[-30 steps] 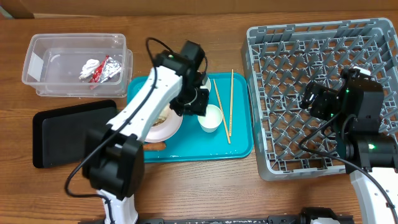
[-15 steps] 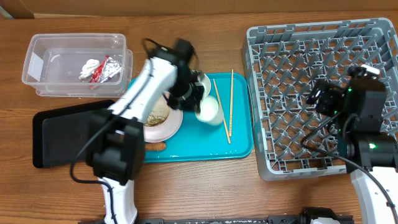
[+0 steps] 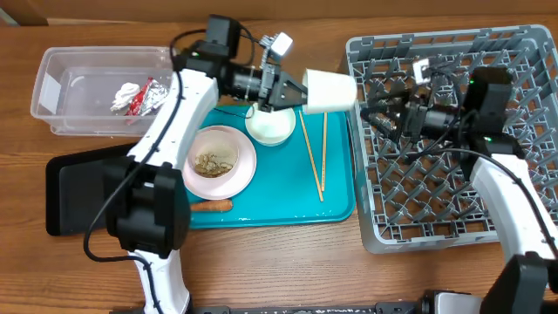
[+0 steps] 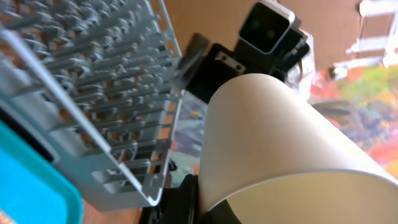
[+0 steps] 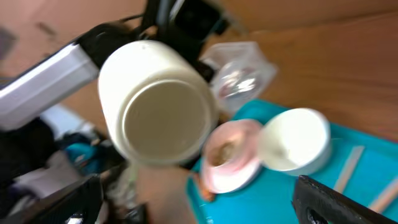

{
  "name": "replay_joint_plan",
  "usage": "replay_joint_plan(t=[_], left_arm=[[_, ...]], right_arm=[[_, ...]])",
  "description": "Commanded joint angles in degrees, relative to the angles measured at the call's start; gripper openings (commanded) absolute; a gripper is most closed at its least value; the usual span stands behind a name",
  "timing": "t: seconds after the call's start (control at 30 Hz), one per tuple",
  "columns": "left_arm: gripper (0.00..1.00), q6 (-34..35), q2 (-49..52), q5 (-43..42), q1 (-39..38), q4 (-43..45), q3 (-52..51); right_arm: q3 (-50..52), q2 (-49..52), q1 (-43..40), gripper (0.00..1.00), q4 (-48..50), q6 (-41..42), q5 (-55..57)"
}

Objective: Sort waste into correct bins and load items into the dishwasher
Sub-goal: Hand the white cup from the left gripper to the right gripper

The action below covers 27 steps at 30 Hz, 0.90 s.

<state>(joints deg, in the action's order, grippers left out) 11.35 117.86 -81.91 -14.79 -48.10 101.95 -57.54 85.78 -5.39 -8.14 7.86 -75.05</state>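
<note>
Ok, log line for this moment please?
left gripper: shut on white cup, held sideways | right gripper: open, facing cup base, not gripping | chopsticks: on teal tray

No lettering, brand or number is readable in any view. The white patch [image 3: 50,88] on the clear tub [image 3: 105,54] looks blank

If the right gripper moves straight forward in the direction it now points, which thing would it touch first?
Most likely the white cup, which the left gripper holds sideways in the air, its base facing the open right gripper. The cup sits a little off-centre in the right wrist view, so a near miss is possible.
</note>
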Motion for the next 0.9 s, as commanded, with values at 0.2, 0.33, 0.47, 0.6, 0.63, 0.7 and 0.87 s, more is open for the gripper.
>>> replay_joint_plan(t=[0.2,0.33,0.47,0.6,0.63,0.7,0.87], left_arm=[[0.04,3.0,-1.9,-1.0,-5.4,0.6,1.1],[0.04,3.6,-1.9,1.4,-6.0,0.6,1.1],[0.04,4.1,-1.9,2.4,-6.0,0.6,1.1],[0.04,4.4,-1.9,4.4,-6.0,0.7,1.1],[0.04,4.6,-1.9,4.4,-6.0,0.7,1.1],[0.04,5.4,-1.9,4.5,-6.0,1.3,1.1],[0.44,5.4,-1.9,7.5,-6.0,1.3,1.1]], right_arm=[[-1.1,0.2,0.7,1.0,5.7,-0.4,-11.6],[-1.1,0.2,0.7,0.99,6.4,-0.4,-12.6],[-1.1,0.2,0.7,0.81,6.4,-0.4,-12.7],[-1.1,0.2,0.7,0.74,6.4,-0.4,-12.7],[-1.1,0.2,0.7,0.72,6.4,-0.4,-12.7],[-1.1,0.2,0.7,0.67,6.4,-0.4,-12.7],[-1.1,0.2,0.7,0.55,6.4,0.7,-11.5]])
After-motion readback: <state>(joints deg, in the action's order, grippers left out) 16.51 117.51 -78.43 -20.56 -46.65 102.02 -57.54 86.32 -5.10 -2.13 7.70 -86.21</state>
